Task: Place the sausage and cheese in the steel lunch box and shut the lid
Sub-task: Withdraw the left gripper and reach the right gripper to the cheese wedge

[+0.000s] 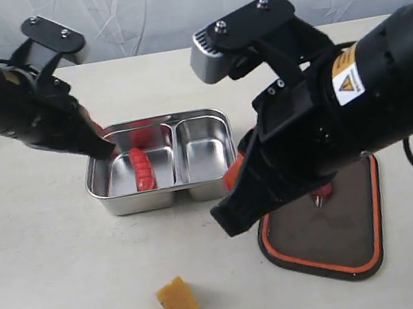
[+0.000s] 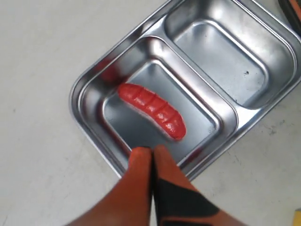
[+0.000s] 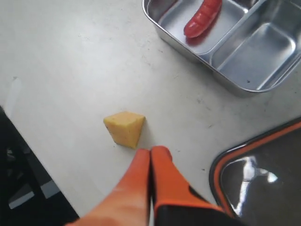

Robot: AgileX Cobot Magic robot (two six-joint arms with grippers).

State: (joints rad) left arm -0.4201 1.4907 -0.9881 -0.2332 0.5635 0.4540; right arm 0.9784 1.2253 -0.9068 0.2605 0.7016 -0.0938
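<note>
The red sausage [image 1: 142, 169] [image 2: 152, 109] [image 3: 202, 17] lies in the left compartment of the steel lunch box [image 1: 168, 197] [image 2: 257, 110] [image 3: 244, 87]. My left gripper [image 1: 106, 147] [image 2: 152, 149] hangs over that compartment's left edge, shut and empty. The yellow cheese [image 1: 178, 302] [image 3: 124, 128] rests on the table in front of the box. Above the table between box and cheese, my right gripper [image 1: 230, 222] [image 3: 150, 151] is shut with nothing in it, close to the cheese in the right wrist view. The dark lid [image 1: 331, 233] [image 3: 263, 183] with its orange rim lies flat to the right of the box.
The box's right compartment [image 1: 206, 158] holds nothing. A pale tabletop [image 1: 55, 291] runs to a wrinkled grey backdrop [image 1: 165, 3]. My right arm's bulky black body [image 1: 344, 123] hangs over the lid and the box's right side.
</note>
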